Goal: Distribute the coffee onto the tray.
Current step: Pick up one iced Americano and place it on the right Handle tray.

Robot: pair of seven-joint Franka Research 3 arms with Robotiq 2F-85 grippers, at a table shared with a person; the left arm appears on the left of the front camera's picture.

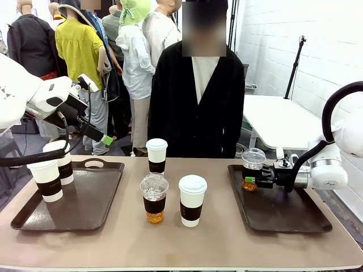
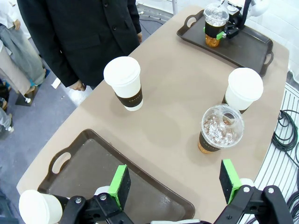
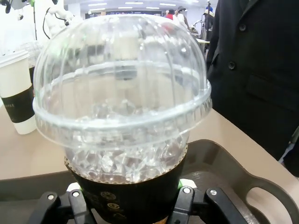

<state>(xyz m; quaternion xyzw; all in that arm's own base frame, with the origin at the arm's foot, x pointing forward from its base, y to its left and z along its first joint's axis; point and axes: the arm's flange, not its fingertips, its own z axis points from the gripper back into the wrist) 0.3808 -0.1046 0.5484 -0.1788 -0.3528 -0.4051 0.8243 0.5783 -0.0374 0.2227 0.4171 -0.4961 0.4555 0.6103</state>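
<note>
iced cup [image 1: 253, 169] at right tray [image 1: 283, 214] far corner, right fingers [image 3: 184, 191] clamping it; left fingers [image 2: 120, 185] spread.

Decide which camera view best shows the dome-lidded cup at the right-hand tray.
The right wrist view: the dome-lidded cup is close up, showing ice, lid and dark sleeve, gripped by the right pincer. The front view shows it small, at the far left corner of the tray; the left wrist view, small too.

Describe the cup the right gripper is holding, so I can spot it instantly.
Find the dark tray on the robot's right. At its far inner corner, the right gripper clamps a clear dome-lidded cup. It is the only cup there; the other clear cup stands on the bare table.
</note>
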